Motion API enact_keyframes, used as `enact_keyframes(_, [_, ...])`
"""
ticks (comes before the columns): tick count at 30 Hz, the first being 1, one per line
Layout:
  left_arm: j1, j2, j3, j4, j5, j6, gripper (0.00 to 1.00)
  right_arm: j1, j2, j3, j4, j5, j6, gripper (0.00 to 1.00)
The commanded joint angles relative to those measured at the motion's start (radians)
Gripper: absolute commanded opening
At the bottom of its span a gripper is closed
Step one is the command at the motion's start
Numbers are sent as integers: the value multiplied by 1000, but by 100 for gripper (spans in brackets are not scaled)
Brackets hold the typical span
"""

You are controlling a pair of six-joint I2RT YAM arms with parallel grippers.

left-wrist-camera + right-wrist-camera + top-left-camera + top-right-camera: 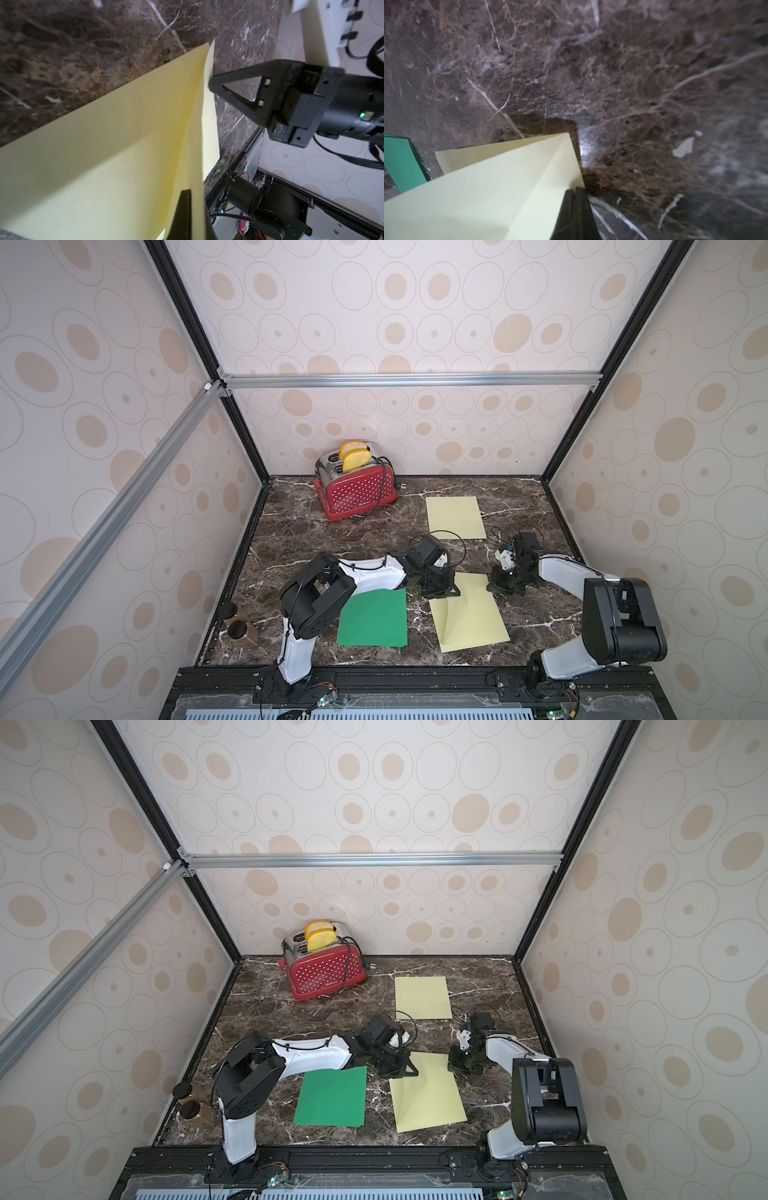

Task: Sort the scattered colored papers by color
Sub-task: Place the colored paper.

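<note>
**Left gripper (453, 591) and right gripper (496, 588) clamped on one cream sheet**

Each gripper is pinched shut on a far corner of the cream sheet (473, 614), as both wrist views show. The sheet lies well in front of the toaster (357, 493) and off to its right. Its long axis runs from the pinched edge away from the toaster, toward the robot's base. The gripped edge is raised and the sheet sags into a crease. A cream layer shows under it, but I cannot tell whether that is a second sheet or a fold of the same one.

A lone cream sheet (456, 517) lies flat just right of the toaster, beyond both grippers and roughly between them, so neither arm is clearly nearer. The green papers (372, 622) lie straight in front of the toaster, by the left arm. Joining the cream sheets looks like the remaining work.
</note>
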State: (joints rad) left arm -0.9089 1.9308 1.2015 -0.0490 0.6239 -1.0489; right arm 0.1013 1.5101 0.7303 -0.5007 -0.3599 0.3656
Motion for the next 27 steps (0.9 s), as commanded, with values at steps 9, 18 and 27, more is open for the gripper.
enact_keyframes(9, [5, 7, 63, -129, -33, 66, 51, 3, 25, 8, -14, 23, -11, 0])
enact_keyframes(18, [5, -49, 292, -769, -495, 307, 56, 3, 28, 13, -22, 32, -16, 0])
enact_keyframes(27, [-58, -174, 204, -713, -488, 260, 31, 3, 33, 19, -28, 39, -16, 0])
